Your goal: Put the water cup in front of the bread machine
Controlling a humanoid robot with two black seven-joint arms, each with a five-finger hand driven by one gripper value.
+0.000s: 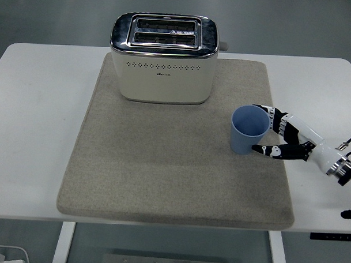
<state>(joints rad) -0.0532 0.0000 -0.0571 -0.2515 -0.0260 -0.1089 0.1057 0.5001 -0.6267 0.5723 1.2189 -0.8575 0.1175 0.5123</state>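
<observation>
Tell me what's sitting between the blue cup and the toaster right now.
Nothing: the head view shows only bare mat between the blue cup and the toaster.

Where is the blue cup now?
The blue cup stands on the mat's right side, right of the toaster's front, with the right robot hand around it.

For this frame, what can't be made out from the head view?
- Whether the right hand actually grips the blue cup: the cup hides the contact.
- The cup's contents: too dim inside.
- Small print on the toaster: too small.
- The right arm: cut off by the right edge.
</observation>
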